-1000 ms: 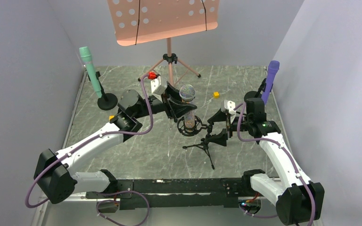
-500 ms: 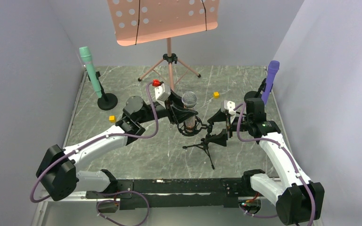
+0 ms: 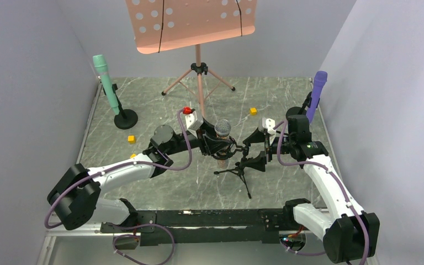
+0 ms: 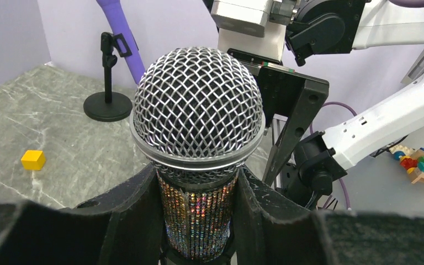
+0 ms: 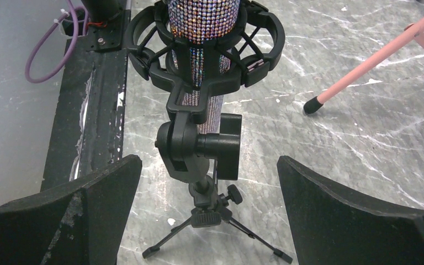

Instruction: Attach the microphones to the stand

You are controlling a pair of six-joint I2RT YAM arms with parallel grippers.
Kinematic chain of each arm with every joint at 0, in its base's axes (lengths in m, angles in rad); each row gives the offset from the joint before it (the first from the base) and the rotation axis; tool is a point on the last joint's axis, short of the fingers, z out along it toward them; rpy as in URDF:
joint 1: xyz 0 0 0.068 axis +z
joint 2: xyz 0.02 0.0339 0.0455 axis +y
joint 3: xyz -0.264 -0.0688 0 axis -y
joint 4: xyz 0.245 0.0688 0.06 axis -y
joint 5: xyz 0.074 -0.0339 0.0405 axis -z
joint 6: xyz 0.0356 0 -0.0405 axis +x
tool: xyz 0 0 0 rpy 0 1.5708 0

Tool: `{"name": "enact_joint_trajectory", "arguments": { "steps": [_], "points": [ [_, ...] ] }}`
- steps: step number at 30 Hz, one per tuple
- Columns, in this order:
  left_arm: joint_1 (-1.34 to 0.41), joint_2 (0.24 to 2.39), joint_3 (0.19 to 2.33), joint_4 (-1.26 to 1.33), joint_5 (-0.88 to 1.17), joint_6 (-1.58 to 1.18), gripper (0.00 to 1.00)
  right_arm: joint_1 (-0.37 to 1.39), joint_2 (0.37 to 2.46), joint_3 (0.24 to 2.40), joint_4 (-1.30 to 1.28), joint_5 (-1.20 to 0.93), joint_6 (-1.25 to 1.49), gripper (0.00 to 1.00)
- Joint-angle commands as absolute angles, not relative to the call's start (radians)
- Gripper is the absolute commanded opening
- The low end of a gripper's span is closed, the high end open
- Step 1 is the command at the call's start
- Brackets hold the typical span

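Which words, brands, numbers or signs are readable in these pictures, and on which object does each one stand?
None: no text can be read in any view.
The glittery silver microphone with a grey mesh head, the black ring-shaped shock mount and the salmon perforated music stand show no print.
The mint green microphone and the purple microphone are too small to tell.

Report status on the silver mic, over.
Left gripper shut on glittery silver microphone. Its body sits down through the shock mount. Right gripper open, empty, facing the stand. No obstruction seen.
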State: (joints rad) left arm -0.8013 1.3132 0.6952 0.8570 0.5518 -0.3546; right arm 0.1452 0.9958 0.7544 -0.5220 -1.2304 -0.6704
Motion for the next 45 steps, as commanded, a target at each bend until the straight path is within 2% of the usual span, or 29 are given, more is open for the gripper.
{"name": "enact_joint_trajectory", "arguments": {
  "steps": [1,13,15,17,23,26,29,32,35,42,45],
  "points": [
    [-0.837,1.367,0.627,0.740,0.587,-0.383,0.00,0.149,1.000,0.759,-0.511,-1.247,-0.698,1.00],
    [-0.877,1.365,0.646,0.617,0.518,-0.299,0.00,0.148,1.000,0.762,-0.523,-1.255,-0.708,1.00],
    [-0.878,1.343,0.649,0.595,0.491,-0.298,0.03,0.148,1.001,0.762,-0.525,-1.256,-0.711,1.00],
    [-0.878,1.321,0.661,0.567,0.462,-0.295,0.08,0.148,1.003,0.763,-0.527,-1.257,-0.713,1.00],
    [-0.877,1.270,0.727,0.478,0.426,-0.297,0.53,0.144,1.005,0.767,-0.543,-1.241,-0.726,1.00],
    [-0.877,1.240,0.751,0.448,0.416,-0.295,0.72,0.141,1.012,0.785,-0.595,-1.233,-0.759,1.00],
    [-0.877,1.201,0.768,0.422,0.411,-0.285,0.84,0.140,1.034,0.809,-0.713,-1.229,-0.832,1.00],
    [-0.878,1.164,0.778,0.399,0.406,-0.269,0.88,0.137,1.036,0.810,-0.745,-1.222,-0.850,1.00],
    [-0.877,1.130,0.782,0.382,0.394,-0.252,0.91,0.136,1.010,0.781,-0.673,-1.214,-0.788,1.00],
    [-0.878,1.071,0.772,0.358,0.383,-0.244,0.92,0.138,0.998,0.757,-0.553,-1.251,-0.699,0.99],
    [-0.877,0.996,0.756,0.341,0.353,-0.235,0.93,0.140,0.995,0.730,-0.488,-1.262,-0.645,0.96]
  ]
}}
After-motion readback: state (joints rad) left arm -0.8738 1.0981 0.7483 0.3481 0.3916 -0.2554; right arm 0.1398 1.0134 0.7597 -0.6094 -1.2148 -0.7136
